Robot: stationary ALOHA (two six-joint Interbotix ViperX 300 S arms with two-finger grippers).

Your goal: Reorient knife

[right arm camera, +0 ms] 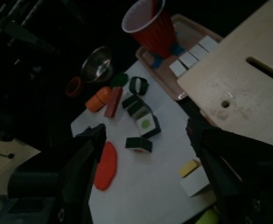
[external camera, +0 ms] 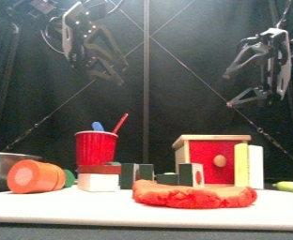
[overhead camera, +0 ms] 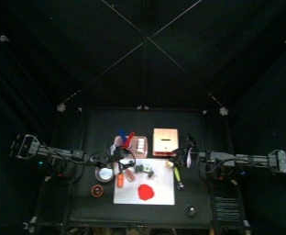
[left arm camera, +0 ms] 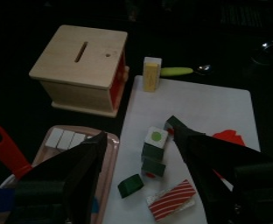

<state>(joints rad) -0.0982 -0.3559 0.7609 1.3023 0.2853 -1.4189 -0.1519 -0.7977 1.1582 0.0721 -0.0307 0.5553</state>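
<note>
Box [left arm camera: 80, 66]: pale unfinished wood, matt, smooth, one face painted red. 
Cup [external camera: 95, 148]: red plastic, slight gloss. 
Board [left arm camera: 203, 131]: white, matt, smooth. 
Bowl [right arm camera: 98, 62]: shiny metal. 
Knife [left arm camera: 178, 71]: yellow plastic-looking handle, smooth. 
Flat red piece [external camera: 193, 194]: matt, lumpy, dough-like. 
Bench [overhead camera: 84, 124]: black, matt.

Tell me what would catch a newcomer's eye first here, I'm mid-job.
Likely the red plastic cup standing upright at the table's left in the front view, with utensils poking out of it, and the flat red slab lying on the white board nearest the camera. Behind the slab sits the wooden box with its red front. Both tools, left and right, hang open high above the table, holding nothing.
</note>
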